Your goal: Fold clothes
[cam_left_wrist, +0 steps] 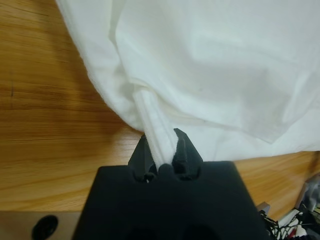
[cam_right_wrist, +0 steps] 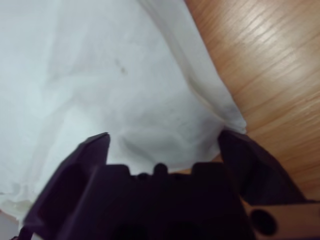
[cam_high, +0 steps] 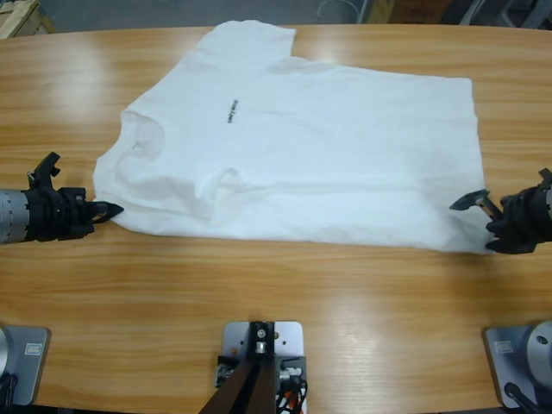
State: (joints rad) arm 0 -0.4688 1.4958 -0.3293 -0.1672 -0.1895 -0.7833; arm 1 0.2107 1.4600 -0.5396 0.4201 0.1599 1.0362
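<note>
A white T-shirt (cam_high: 319, 147) lies spread flat across the middle of a long wooden table (cam_high: 276, 302), its round neck (cam_high: 142, 138) toward the left end of the table in the high view and its hem toward the right end. A tiny line of dark print (cam_high: 231, 113) marks the chest, and one short sleeve (cam_high: 250, 43) reaches toward the table's far edge while the near sleeve lies folded in against the body. The left gripper (cam_high: 110, 208) comes in low from the left edge of the high view and meets the shirt at its near shoulder corner; its wrist view shows the two black jaws nearly together, pinching a rolled ridge of white fabric (cam_left_wrist: 155, 135) between them. The right gripper (cam_high: 483, 211) enters from the right edge at the shirt's hem corner; its wrist view shows the jaws spread wide apart, with the hem's edge (cam_right_wrist: 220, 107) lying between them and bare wood just beside it. Both arms sit close to the tabletop, well apart from each other at opposite ends of the garment.
</note>
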